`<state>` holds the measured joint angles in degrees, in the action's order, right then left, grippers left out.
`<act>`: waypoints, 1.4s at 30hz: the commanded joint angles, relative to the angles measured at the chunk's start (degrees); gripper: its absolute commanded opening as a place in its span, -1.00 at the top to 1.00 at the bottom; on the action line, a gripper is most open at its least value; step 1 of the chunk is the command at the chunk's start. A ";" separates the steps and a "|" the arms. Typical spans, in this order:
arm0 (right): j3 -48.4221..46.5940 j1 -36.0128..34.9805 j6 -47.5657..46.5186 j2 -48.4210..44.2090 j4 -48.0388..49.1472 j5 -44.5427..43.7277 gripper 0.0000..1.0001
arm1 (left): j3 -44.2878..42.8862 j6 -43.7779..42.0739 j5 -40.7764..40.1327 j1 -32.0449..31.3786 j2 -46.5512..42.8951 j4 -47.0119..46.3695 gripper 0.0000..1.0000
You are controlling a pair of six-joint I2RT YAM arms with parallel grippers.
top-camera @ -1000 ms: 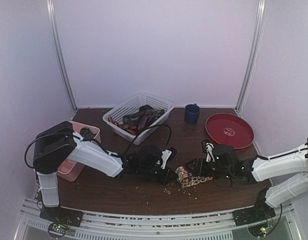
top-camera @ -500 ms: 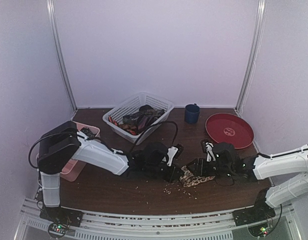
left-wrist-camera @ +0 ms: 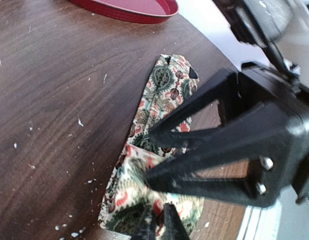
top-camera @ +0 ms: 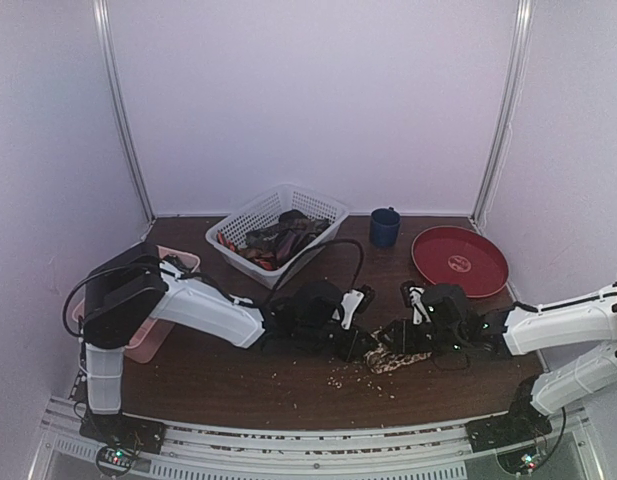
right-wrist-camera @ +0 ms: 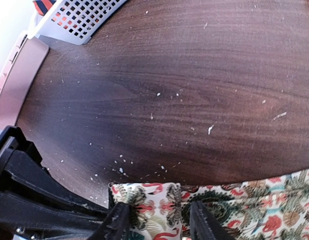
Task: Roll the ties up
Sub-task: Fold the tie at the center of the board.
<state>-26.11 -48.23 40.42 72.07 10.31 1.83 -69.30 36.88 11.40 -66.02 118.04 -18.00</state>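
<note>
The tan floral fabric necktie [top-camera: 383,360], likely soft and floppy, lies bunched lower-centre on the wooden worktop [top-camera: 238,378]; left fingers [left-wrist-camera: 146,227] clench its edge, right fingers [right-wrist-camera: 116,222] gape astride its fold, the surest hold

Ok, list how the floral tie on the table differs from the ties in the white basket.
The floral tie is light and busily patterned; the basket ties look dark with some red. The floral tie lies on the table, left gripper and right gripper at it; the basket ties sit heaped in the white basket, untouched. Both are soft fabric.
</note>
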 commanded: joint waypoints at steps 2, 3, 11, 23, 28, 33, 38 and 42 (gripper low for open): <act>3.10 2.28 0.58 0.27 2.98 2.04 0.23 | -1.02 -4.44 -2.23 -0.25 -1.51 0.66 0.58; 3.91 2.71 0.78 0.25 3.81 2.37 0.24 | -0.52 -6.03 -3.00 -0.25 -2.71 1.45 0.48; 8.32 7.28 3.54 1.89 12.06 9.98 0.27 | -2.48 -20.72 -3.41 -0.25 -3.77 7.73 -0.56; 9.82 7.62 5.95 3.54 16.45 13.34 0.26 | -6.26 -29.22 -4.00 -0.25 0.81 11.23 -0.97; 10.01 7.62 6.74 4.31 17.77 14.00 0.25 | -8.35 -29.27 -0.14 -0.40 4.07 12.28 -0.95; 10.20 7.62 7.22 3.69 17.96 14.04 0.22 | -8.32 -27.08 -4.36 -1.28 4.21 12.46 -0.91; 10.08 7.62 7.32 4.16 18.00 14.08 0.21 | -8.65 -27.21 -5.14 -2.18 4.39 12.64 -0.87; 10.30 7.62 7.70 4.67 18.81 14.09 0.22 | -8.75 -26.83 -2.68 -2.19 4.89 11.90 -0.87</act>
<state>-16.86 -40.84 47.18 75.90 28.10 15.51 -76.42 9.50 7.44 -67.96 121.97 -4.56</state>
